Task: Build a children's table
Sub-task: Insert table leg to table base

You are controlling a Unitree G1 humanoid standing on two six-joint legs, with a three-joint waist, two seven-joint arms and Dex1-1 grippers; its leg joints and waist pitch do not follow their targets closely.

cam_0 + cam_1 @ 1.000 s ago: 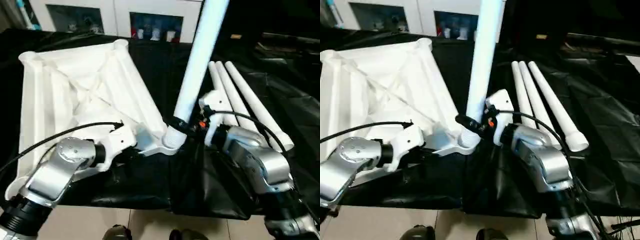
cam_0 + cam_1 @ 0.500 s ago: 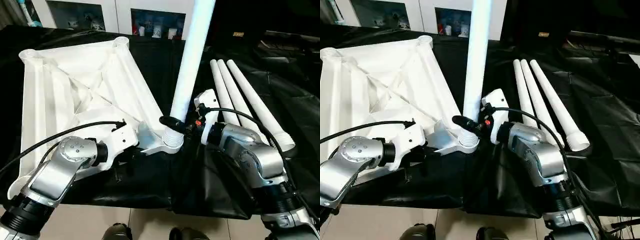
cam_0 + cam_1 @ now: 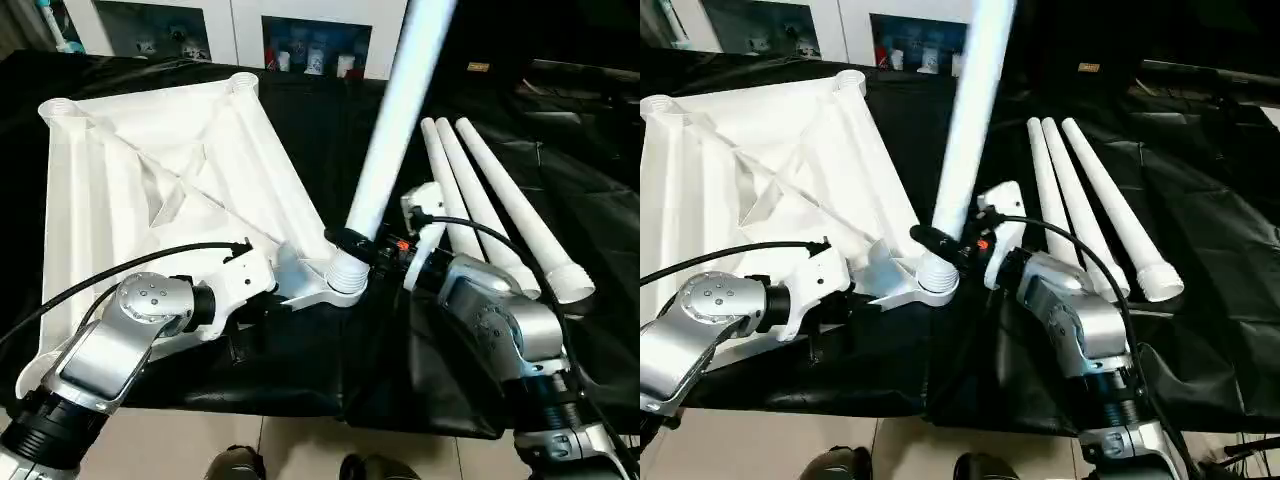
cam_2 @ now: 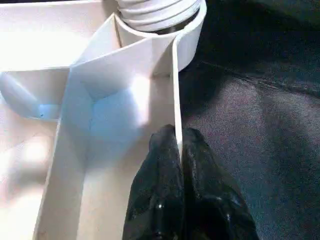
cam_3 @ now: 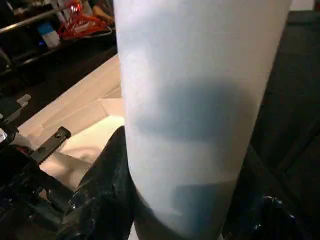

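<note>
The white tabletop (image 3: 150, 170) lies underside up on black cloth, ribs showing. My left gripper (image 4: 178, 137) is shut on the thin rim wall beside the near right corner socket (image 3: 345, 290). A white leg (image 3: 395, 120) stands with its ribbed end in that socket and leans up to the right. My right gripper (image 3: 352, 243) is shut around this leg just above the socket, one black finger (image 5: 105, 190) on each side of the tube (image 5: 200, 100). Three more legs (image 3: 490, 200) lie side by side on the cloth to the right.
Black cloth (image 3: 560, 150) covers the work surface, wrinkled at the right. Its front edge (image 3: 300, 405) drops to a tiled floor, where shoe tips (image 3: 235, 465) show. White cabinets (image 3: 240, 30) stand behind. A black cable (image 3: 120, 275) loops over my left forearm.
The held leg leaned a little less to the right half a second ago and now leans further again, its foot still in the socket. Both grips are unchanged.
</note>
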